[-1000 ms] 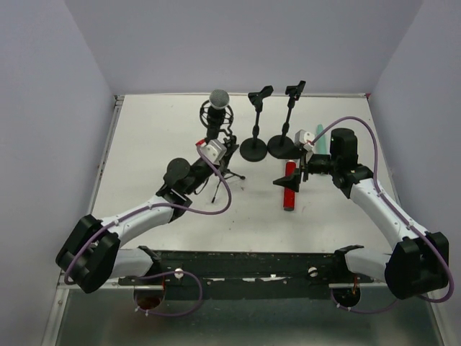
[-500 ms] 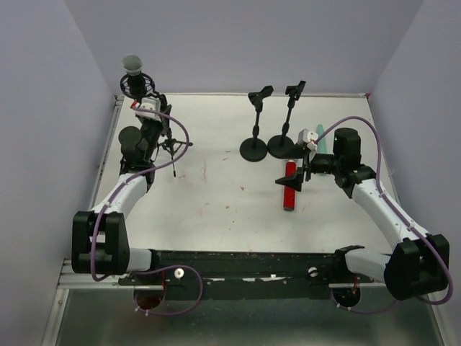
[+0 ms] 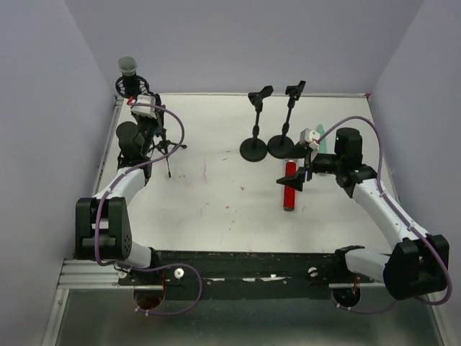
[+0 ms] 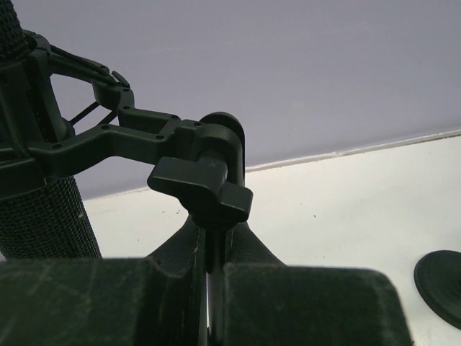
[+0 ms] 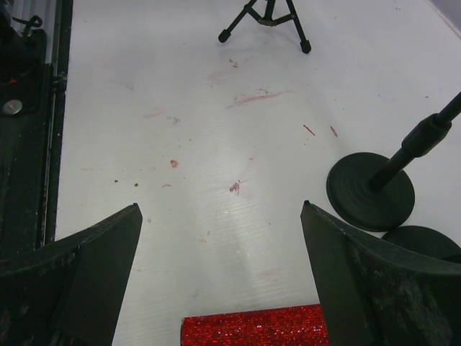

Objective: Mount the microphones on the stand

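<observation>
Top view: the left end effector point(image 3: 144, 122) grips a tripod stand point(image 3: 164, 148) at the far left corner of the surface point(image 3: 216, 194). The black mic point(image 3: 128, 67) sits in the stand's mount. The red mic point(image 3: 289, 191) lies right of centre, under the open right end effector point(image 3: 295, 173). The green mic point(image 3: 322, 143) lies just behind, beside two round stands point(image 3: 253, 149).

Left wrist view: the fingers point(image 4: 310, 303) are closed on the stand's thin stem, below a knob point(image 4: 202, 191).

Right wrist view: the fingers point(image 5: 79, 281) are spread wide, with the red mic between them at the bottom edge.
</observation>
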`<state>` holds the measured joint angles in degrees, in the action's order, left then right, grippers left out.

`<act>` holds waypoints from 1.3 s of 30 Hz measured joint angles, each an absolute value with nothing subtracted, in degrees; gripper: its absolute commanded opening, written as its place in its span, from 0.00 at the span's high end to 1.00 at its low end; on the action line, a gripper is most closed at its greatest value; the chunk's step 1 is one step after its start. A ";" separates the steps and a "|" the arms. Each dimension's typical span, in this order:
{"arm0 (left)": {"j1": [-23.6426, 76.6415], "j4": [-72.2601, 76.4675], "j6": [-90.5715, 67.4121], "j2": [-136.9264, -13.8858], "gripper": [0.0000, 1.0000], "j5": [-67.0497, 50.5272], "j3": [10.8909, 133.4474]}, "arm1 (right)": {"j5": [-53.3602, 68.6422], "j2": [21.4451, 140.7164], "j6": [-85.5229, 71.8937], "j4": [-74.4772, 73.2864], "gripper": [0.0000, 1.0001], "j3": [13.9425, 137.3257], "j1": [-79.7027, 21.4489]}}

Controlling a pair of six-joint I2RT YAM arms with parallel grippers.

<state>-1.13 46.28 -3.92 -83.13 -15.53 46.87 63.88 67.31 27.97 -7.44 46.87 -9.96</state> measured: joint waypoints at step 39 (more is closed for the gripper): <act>-1.52 50.41 -1.02 -72.14 0.16 -14.85 33.50 | 65.91 66.94 27.92 -7.46 0.00 46.85 -8.54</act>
<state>-1.52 50.41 -1.02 -72.14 -14.85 33.50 65.91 66.94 27.92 -7.46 46.85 -8.54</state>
